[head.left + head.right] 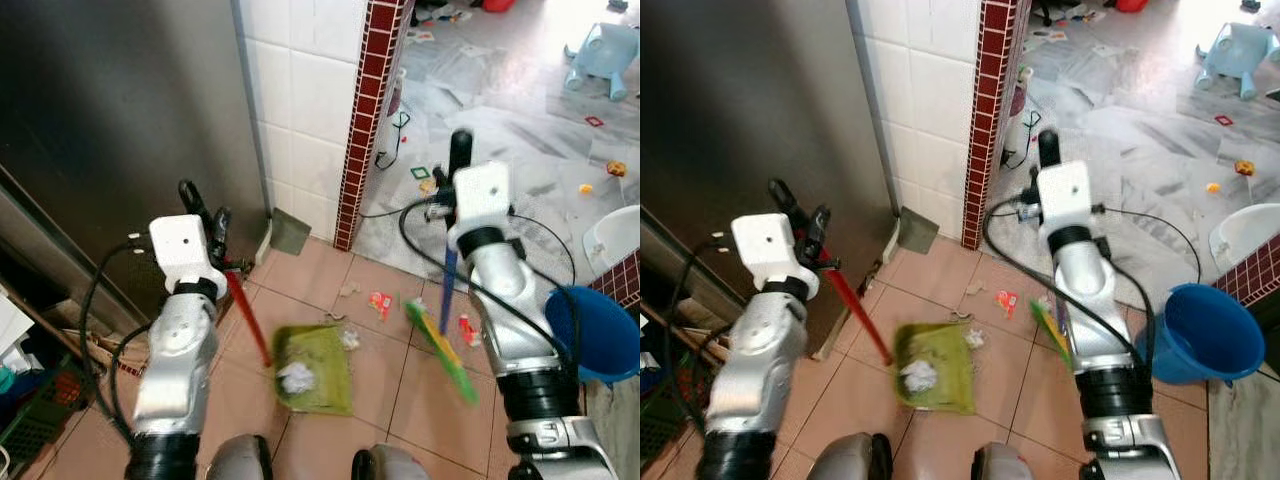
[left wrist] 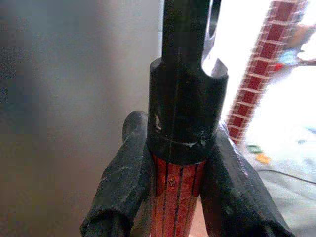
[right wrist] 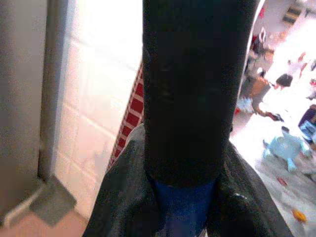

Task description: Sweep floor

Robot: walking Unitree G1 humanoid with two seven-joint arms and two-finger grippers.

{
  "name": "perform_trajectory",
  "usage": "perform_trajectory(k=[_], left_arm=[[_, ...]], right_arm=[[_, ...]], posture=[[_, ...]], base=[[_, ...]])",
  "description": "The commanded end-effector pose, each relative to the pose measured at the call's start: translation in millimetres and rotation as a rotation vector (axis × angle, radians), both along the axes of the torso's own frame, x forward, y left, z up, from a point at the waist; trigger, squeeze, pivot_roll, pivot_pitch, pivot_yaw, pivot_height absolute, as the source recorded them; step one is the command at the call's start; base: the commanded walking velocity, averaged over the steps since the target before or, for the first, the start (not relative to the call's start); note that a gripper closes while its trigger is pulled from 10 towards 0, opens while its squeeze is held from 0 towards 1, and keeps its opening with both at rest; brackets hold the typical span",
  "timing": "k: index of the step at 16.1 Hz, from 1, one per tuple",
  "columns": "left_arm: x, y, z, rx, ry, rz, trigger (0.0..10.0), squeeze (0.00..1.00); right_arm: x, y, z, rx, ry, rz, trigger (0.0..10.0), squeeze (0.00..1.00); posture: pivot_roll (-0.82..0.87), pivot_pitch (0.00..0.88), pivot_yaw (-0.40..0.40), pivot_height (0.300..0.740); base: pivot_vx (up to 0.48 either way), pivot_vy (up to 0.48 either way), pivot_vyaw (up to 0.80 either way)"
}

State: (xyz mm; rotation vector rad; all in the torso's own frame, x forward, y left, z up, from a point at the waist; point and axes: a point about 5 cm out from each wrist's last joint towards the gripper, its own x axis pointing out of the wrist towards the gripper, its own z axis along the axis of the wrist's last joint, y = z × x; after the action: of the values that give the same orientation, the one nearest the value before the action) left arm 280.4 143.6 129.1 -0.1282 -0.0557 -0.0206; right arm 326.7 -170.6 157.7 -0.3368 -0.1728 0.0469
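Note:
A green dustpan lies on the tan tile floor with crumpled white paper in it. Its red handle rises to my left gripper, which is shut on it; the left wrist view shows both fingers pressed on the red shaft below a black cap. My right gripper is shut on a broom's blue handle with a black grip. The green broom head hovers blurred just right of the dustpan. A red wrapper and other scraps lie on the tiles.
A steel fridge and white tiled wall with a red brick pillar stand ahead. A blue bucket sits at my right. Cables and scattered litter cover the marble floor beyond, with a light blue stool far back.

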Motion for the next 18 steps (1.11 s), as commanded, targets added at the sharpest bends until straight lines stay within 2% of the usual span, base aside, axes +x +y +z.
perform_trajectory(k=[1, 4, 6, 18], left_arm=[[-2.8, -5.4, 9, -0.035, -0.038, -0.052, 10.0, 0.0], [-11.7, -11.0, 0, -0.012, 0.002, -0.119, 10.0, 0.0], [-13.7, -13.7, -7, -0.024, 0.029, -0.138, 10.0, 0.0], [-10.0, -16.8, -13, -0.045, 0.05, -0.14, 10.0, 0.0]], right_arm=[[-0.5, 3.1, 4, -0.018, -0.037, 0.007, 10.0, 0.0], [-5.8, 0.8, -14, 0.032, 0.017, -0.024, 10.0, 0.0], [-8.6, 1.0, -20, 0.029, 0.029, -0.029, 10.0, 0.0], [-9.5, -3.6, -29, 0.011, 0.051, -0.037, 10.0, 0.0]], posture=[[-0.06, 0.033, 0.004, 0.74], [-0.06, 0.024, 0.011, 0.74], [-0.07, 0.01, 0.021, 0.74], [-0.09, 0.0, 0.009, 0.74]], base=[[0.0, 0.0, 0.0], [0.0, 0.0, 0.0], [0.0, 0.0, -0.8], [0.0, -0.295, -0.8]])
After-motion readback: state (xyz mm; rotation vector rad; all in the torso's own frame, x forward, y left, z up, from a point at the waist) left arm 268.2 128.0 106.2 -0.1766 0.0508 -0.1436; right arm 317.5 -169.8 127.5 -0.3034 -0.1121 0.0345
